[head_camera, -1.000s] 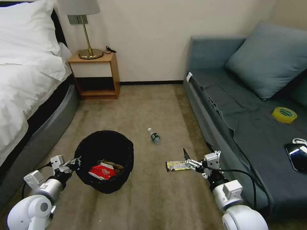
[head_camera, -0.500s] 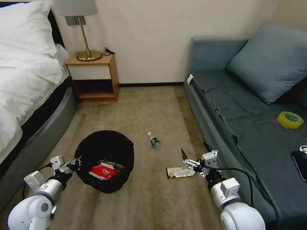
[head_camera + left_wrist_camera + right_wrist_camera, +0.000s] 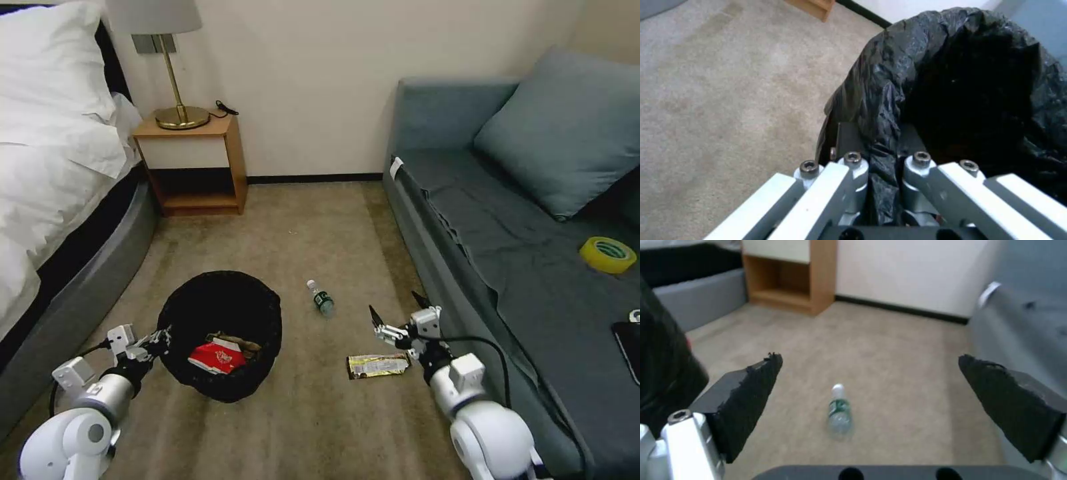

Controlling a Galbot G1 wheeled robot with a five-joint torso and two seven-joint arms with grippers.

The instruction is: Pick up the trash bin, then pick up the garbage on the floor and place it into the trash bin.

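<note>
The trash bin [image 3: 200, 307], black-lined, is held up off the carpet at my lower left, with a red snack packet [image 3: 215, 357] and a tan scrap [image 3: 235, 343] inside. My left gripper [image 3: 159, 337] is shut on the bin's near rim; the left wrist view shows its fingers [image 3: 853, 166] pinching the black bag of the trash bin [image 3: 978, 83]. A dark-and-gold wrapper [image 3: 378, 365] lies flat on the floor. My right gripper [image 3: 395, 305] hovers open just beyond it, next to the sofa. A small clear bottle [image 3: 321, 298] with a green label lies ahead, and in the right wrist view this bottle [image 3: 839, 413] lies between the open right gripper [image 3: 871, 361] fingers.
A bed [image 3: 47, 200] runs along the left and a grey sofa [image 3: 507, 220] along the right. On the sofa lie a yellow tape roll [image 3: 607, 255] and a black device [image 3: 630, 340]. A wooden nightstand [image 3: 193, 163] with a lamp stands by the far wall.
My right gripper has come down and moved forward; the wrapper stays on the floor. The head view shifted slightly. The left gripper still holds the bin.
</note>
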